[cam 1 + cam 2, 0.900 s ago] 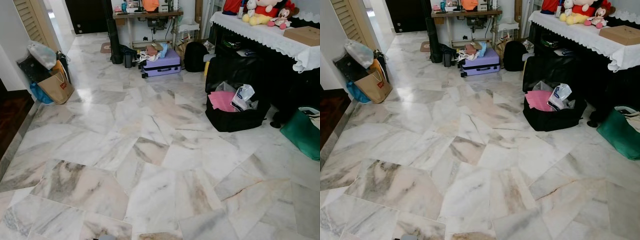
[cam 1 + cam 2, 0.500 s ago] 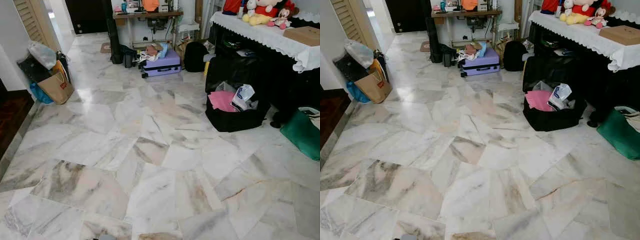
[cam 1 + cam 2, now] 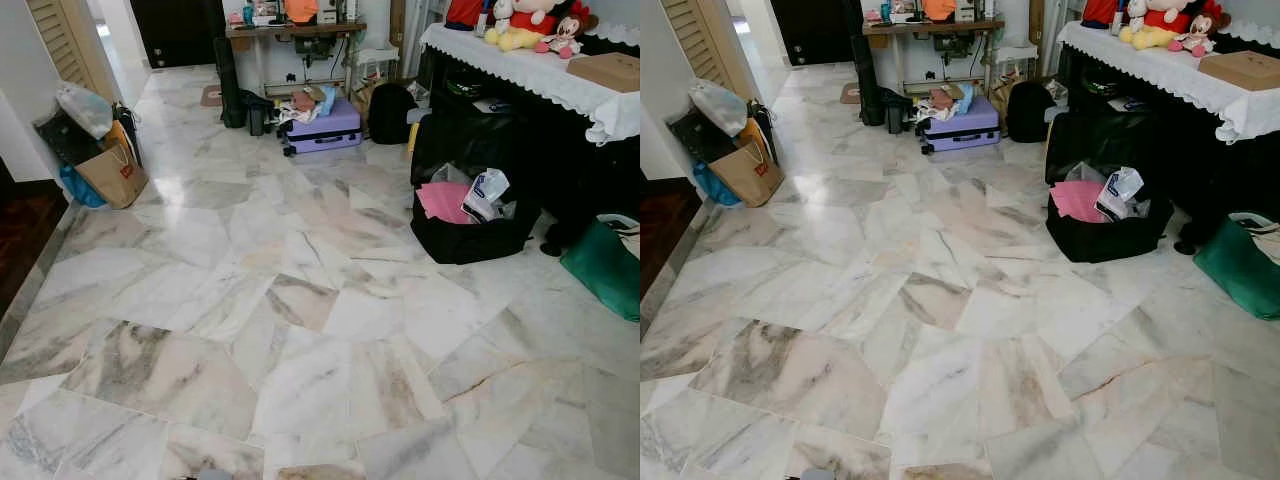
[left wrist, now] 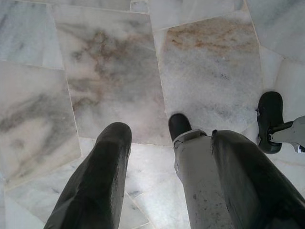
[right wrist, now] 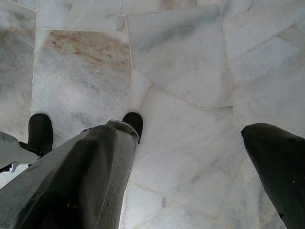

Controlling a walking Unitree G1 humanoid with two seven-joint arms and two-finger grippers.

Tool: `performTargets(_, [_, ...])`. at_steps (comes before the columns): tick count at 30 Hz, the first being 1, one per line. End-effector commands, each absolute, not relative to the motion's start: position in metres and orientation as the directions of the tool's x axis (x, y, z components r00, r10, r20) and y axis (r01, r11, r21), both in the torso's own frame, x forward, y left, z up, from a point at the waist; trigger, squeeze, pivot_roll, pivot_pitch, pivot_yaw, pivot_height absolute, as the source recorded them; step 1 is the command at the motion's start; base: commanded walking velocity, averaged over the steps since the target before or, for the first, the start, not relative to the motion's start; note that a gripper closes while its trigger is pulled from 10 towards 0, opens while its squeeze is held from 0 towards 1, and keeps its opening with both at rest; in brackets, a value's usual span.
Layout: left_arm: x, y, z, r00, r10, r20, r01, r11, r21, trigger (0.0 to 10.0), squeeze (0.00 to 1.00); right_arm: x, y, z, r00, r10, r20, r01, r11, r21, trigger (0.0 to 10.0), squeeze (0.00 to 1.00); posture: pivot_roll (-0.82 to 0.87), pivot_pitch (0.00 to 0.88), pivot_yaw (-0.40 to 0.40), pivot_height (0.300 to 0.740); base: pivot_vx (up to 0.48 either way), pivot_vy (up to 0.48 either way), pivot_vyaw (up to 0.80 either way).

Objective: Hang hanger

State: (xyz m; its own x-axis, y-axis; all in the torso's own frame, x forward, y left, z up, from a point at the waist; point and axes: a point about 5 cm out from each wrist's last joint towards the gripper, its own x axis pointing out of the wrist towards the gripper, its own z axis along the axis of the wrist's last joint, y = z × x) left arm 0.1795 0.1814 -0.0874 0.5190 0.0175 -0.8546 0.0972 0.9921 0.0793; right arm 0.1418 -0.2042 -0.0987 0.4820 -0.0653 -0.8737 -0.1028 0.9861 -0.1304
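Head views: a marble floor (image 3: 300, 300), a purple suitcase (image 3: 325, 125) by the far wall, an open black bag (image 3: 470, 215) beside a white-clothed table (image 3: 530, 65). No hanger is visible. Wrist views: left gripper (image 4: 167, 157) and right gripper (image 5: 190, 152) hang over the floor, fingers spread, holding nothing

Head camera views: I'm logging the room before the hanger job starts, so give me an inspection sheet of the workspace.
Surface: marble floor, bare in the middle.
Job's things: nothing seen.
Clutter: open black bag holding pink cloth at right; green bag beside it; purple suitcase at the far end; paper bag by the left wall.
Grippers: left pincer and right pincer both open, hanging above the floor, empty.
Cables: nothing seen.
Surroundings: table with white cloth bearing plush toys.
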Motion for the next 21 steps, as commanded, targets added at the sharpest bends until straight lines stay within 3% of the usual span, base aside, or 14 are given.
performTargets(1, [0.1488, 0.2281, -0.0909, 0.519, 0.095, -0.849, -0.065, 0.995, 0.071, 10.0, 0.0, 0.2048, -0.204, -0.0716, 0.574, -0.072, -0.816, 0.045, 0.997, -0.057, 10.0, 0.0, 0.16, 0.001, 0.006, 0.74, 0.0, 0.0, 0.0])
performTargets(17, [0.1455, 0.2271, -0.0926, 0.502, 0.087, -0.86, -0.045, 0.996, 0.074, 10.0, 0.0, 0.2018, -0.2064, -0.0728, 0.566, -0.076, -0.821, 0.054, 0.997, -0.055, 10.0, 0.0, 0.15, 0.023, 0.007, 0.74, 0.0, 0.0, 0.0])
performTargets(21, [0.1459, 0.227, -0.0924, 0.506, 0.085, -0.858, -0.05, 0.996, 0.069, 10.0, 0.0, 0.2015, -0.2058, -0.0732, 0.557, -0.068, -0.828, 0.047, 0.998, -0.05, 10.0, 0.0, 0.16, 0.022, 0.006, 0.74, 0.0, 0.0, -0.8])
